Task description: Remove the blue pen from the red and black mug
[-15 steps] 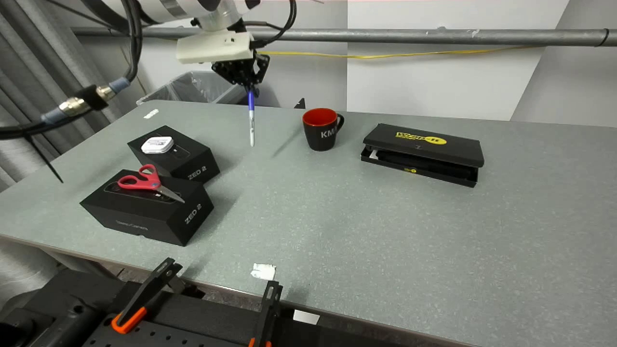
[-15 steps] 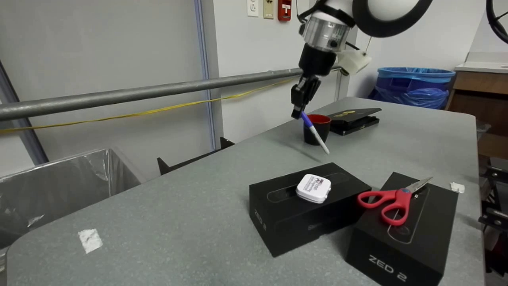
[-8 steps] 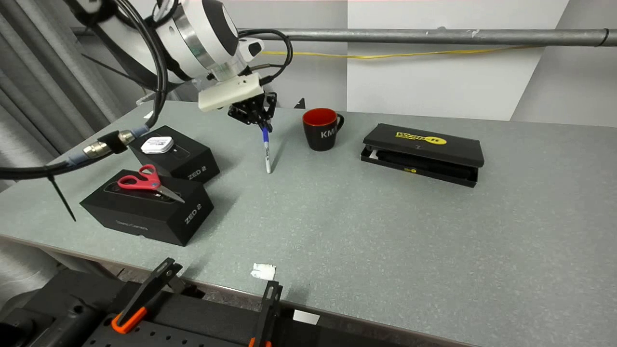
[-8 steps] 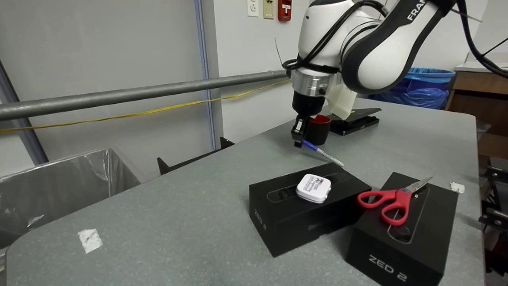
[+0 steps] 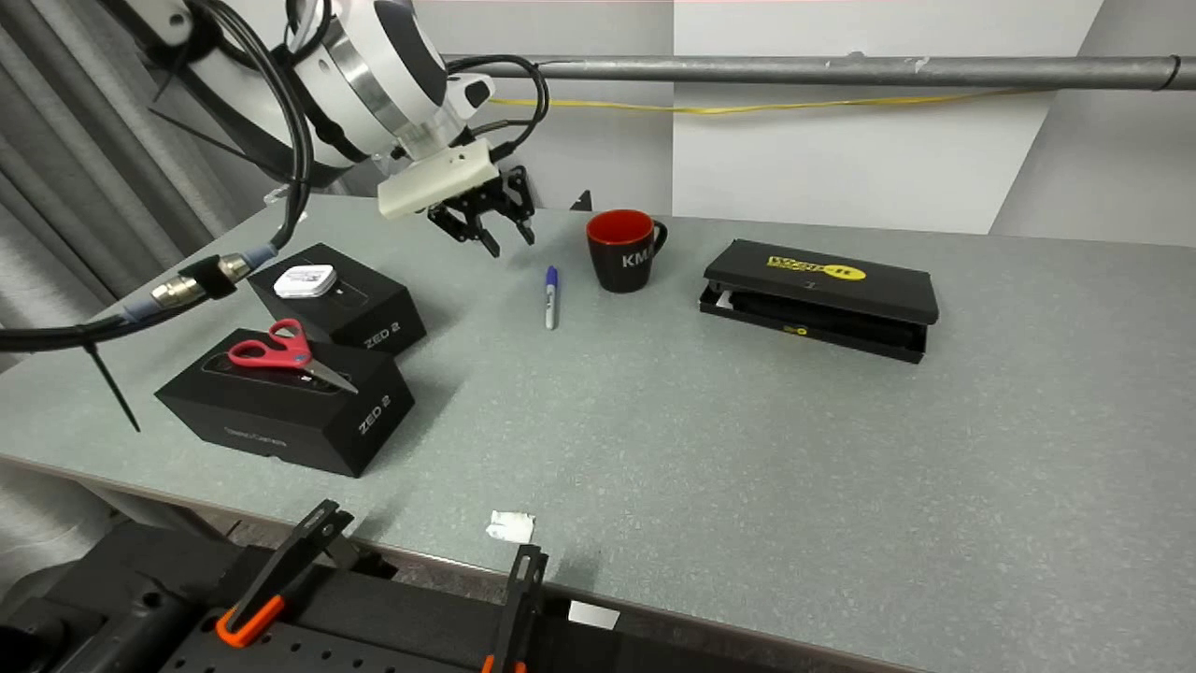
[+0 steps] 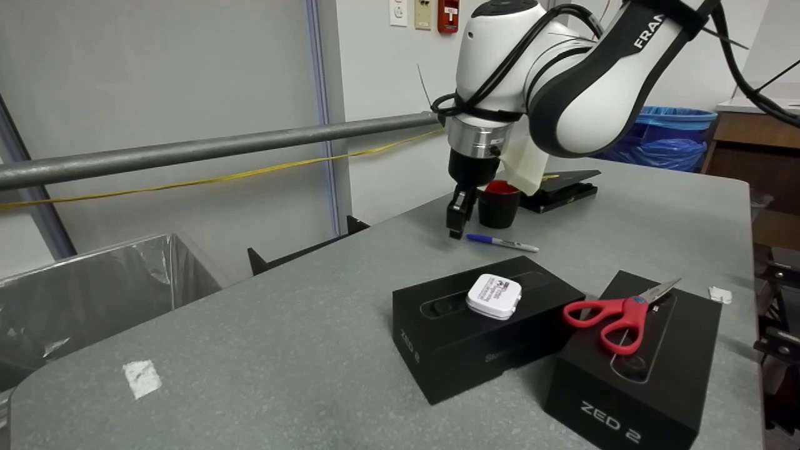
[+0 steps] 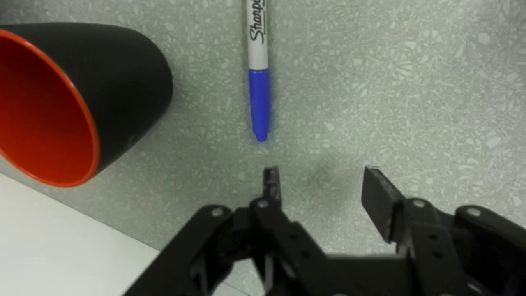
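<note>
The blue pen point(image 5: 551, 297), a marker with a blue cap and pale barrel, lies flat on the table in both exterior views. Just beside it stands the red and black mug point(image 5: 619, 266), upright, black outside and red inside; no pen shows in it. In the wrist view the blue pen point(image 7: 259, 98) points its cap toward my gripper point(image 7: 321, 172), whose jaws are spread with bare table between them. The mug point(image 7: 123, 82) is at the left of that view. In an exterior view my gripper point(image 6: 456, 234) hangs low, close to the cap end and apart from the pen.
Two black boxes point(image 5: 285, 411) stand nearby, one bearing red-handled scissors point(image 5: 280, 350), the other a small white case point(image 5: 305, 280). A flat black box point(image 5: 822, 294) with yellow marking lies beyond the mug. A metal rail point(image 5: 841, 70) runs along the wall behind.
My gripper has come down toward the table with the pen, then opened and let it go. The pen has dropped from a tilted hold to lying flat. The gripper has shifted slightly away from it.
</note>
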